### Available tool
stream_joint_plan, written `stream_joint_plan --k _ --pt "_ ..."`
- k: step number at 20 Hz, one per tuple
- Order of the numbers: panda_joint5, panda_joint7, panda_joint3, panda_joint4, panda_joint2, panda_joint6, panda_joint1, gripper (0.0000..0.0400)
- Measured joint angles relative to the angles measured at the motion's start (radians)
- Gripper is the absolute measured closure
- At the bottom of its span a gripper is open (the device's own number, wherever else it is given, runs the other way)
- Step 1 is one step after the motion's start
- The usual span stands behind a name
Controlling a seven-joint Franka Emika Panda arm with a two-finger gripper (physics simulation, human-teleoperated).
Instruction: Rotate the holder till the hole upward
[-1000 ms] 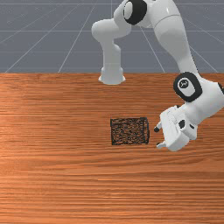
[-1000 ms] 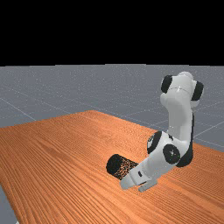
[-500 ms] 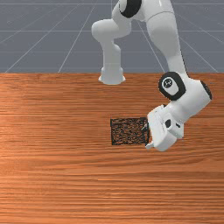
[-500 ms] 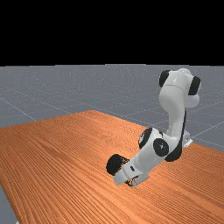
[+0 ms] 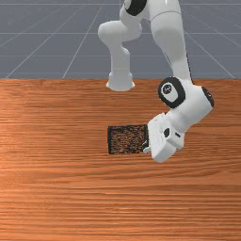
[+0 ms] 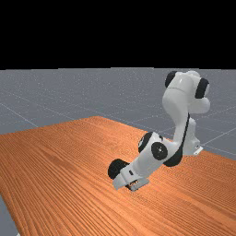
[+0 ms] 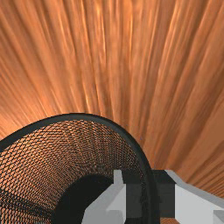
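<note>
In the front view my gripper (image 5: 145, 147) is at the right end of the black mesh holder (image 5: 127, 140), with its fingers close together. The holder lies on its side, its open mouth toward my hand. Seen from the far view, the dark closed end of the holder (image 6: 118, 168) faces away from the hand, which hides much of the rest. The wrist view has the gripper (image 7: 151, 192) shut on the rim of the holder (image 7: 78, 117), one finger inside the mouth and the other outside. The fingertips' ends are visible on either side of the rim.
The wooden table (image 5: 61, 188) extends around the holder on every side. Behind the holder, at the table's back edge in the front view, stands the arm's white base (image 5: 120, 81).
My hand has moved toward the front view's left and its fingers have drawn together on the rim. The holder, still on its side, has shifted a little the same way.
</note>
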Motion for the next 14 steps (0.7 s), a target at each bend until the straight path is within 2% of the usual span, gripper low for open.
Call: stream_joint_plan --k 5,6,8,9,10,11,12,14 --pt "-0.019 -0.019 -0.003 -0.028 -0.026 0.012 0.003 0.0364" --pt "0.032 -0.036 0.021 -0.033 -0.043 0.016 -0.022 0.0364" --pt "0.074 -0.084 0.048 -0.062 -0.083 0.039 -0.051 0.0363" --pt "0.138 -0.149 0.086 -0.088 -0.116 0.064 -0.091 0.0364" --pt "0.249 -0.259 0.147 -0.111 -0.151 0.075 -0.152 0.0356" --pt "0.388 -0.393 0.213 -0.118 -0.18 0.048 -0.217 0.0348" --pt "0.483 -0.48 0.242 -0.114 -0.205 0.001 -0.252 0.0344" --pt "0.587 -0.567 0.25 -0.109 -0.256 -0.067 -0.28 0.0343"
